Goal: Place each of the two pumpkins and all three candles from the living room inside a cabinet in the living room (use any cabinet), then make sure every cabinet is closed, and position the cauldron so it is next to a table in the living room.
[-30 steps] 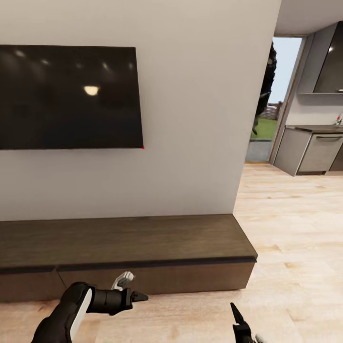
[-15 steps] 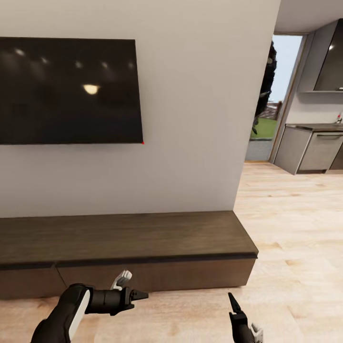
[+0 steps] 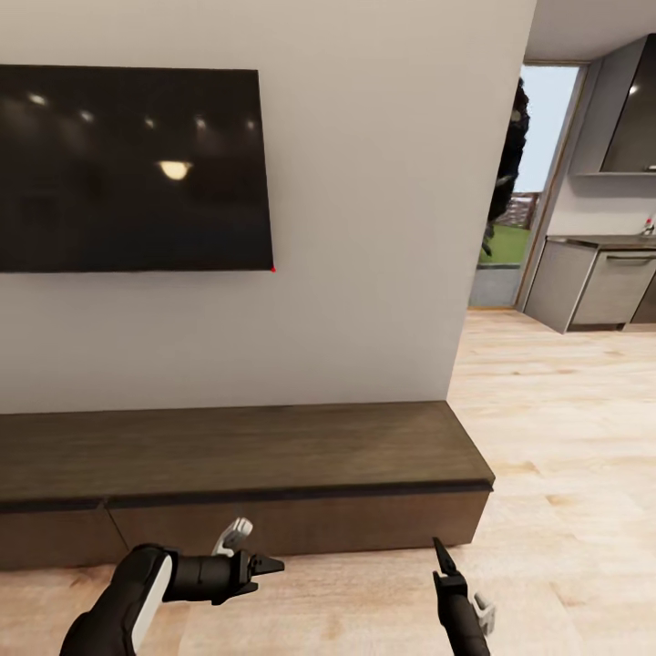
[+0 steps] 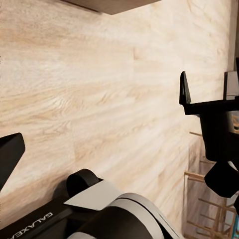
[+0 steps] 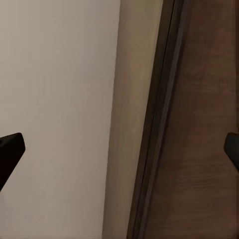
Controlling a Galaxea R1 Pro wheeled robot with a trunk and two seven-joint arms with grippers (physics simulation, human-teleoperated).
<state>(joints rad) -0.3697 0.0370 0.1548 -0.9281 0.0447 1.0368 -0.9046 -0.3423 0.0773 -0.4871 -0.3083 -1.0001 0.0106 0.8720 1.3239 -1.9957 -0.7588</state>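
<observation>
Pale wood flooring [image 3: 565, 437] spreads under us, and both our arms hang low over it. Our left gripper [image 3: 260, 558] points sideways just in front of the cabinet [image 3: 237, 456], its fingers spread wide with nothing between them; the left wrist view shows those dark fingers [image 4: 10, 152] far apart over bare planks. Our right gripper [image 3: 446, 569] points up toward the cabinet's right end, and the right wrist view shows its two tips at opposite borders, so it too is released and empty.

Beyond the grippers, the cabinet is low, long and dark brown, with a flat bare top and closed drawer fronts below a dark seam. It stands against a pale wall [image 3: 364, 228] carrying a black television [image 3: 128, 169]. Past the cabinet's right corner the floor runs open toward grey kitchen units [image 3: 597, 287] and a doorway [image 3: 519, 182].
</observation>
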